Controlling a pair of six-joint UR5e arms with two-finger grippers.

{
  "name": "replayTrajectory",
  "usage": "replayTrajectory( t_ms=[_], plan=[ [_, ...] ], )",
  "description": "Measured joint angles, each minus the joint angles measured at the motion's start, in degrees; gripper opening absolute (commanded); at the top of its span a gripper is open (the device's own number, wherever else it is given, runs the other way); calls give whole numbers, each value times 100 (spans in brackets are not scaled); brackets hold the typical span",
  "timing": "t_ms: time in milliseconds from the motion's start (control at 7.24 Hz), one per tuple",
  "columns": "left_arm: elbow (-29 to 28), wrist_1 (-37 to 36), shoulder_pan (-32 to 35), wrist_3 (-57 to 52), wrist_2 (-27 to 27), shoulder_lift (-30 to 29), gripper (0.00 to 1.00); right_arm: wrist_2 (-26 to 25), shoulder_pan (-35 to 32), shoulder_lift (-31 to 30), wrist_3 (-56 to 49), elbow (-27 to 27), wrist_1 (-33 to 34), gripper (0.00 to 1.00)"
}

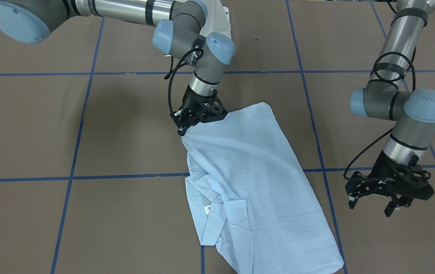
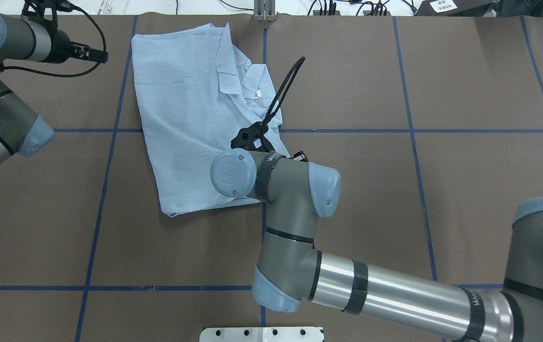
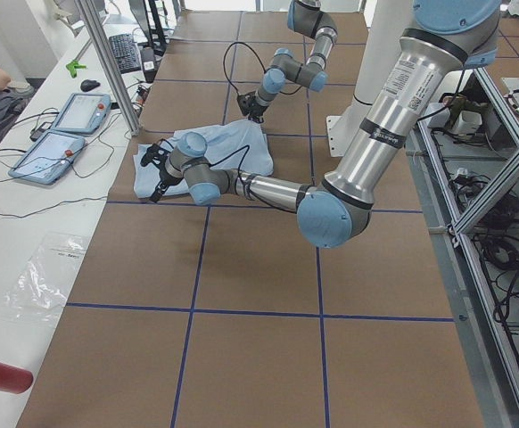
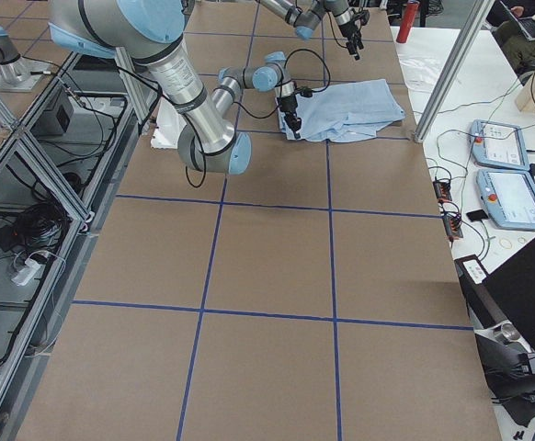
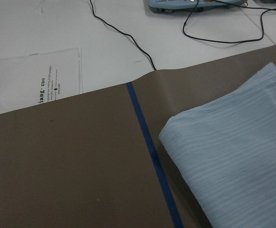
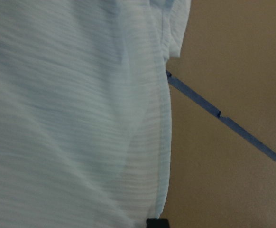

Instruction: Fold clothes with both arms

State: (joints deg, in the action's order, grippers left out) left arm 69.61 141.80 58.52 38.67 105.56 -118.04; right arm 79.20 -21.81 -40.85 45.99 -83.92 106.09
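Finds the shirt (image 1: 255,179) flat on the desk (image 1: 31,125) as a long folded panel, collar (image 1: 219,219) end at the desk edge opposite the robot, other end toward the middle. Seems to pinch the hem at the inner corner on the robot's right with the right hand (image 1: 182,128), jaws narrow on the cloth; hard to confirm, since the wrist view gives only sheer fabric close up. Probably grips there to lay this side's edge outward over the folded parts beside it. Holds the left hand (image 1: 371,206) spread wide and clear of the cloth, just off the shirt's other long side, near the far desk edge. Looks placed there to take the far corner on that side, so that 2 hands share the thin, crinkly cloth and stop it skewing.
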Motion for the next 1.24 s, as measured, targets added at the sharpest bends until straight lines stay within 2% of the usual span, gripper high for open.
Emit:
replayTrajectory(
  t_ms=[276, 690, 967, 1243],
  plan=[
    [-5, 1, -6, 0, 0, 0, 100, 14, 44, -459, 424, -576, -77, 100],
    [74, 3, -7, 48, 0, 20, 100, 224, -227, -521, 717, -644, -944, 100],
    [712, -17, -79, 649, 68, 326, 100, 594, -581, -525, 1158, -628, -1731, 100],
    [1915, -62, -575, 1649, 175, 1031, 100, 874, -796, -536, 1912, -638, -2338, 100]
  ],
)
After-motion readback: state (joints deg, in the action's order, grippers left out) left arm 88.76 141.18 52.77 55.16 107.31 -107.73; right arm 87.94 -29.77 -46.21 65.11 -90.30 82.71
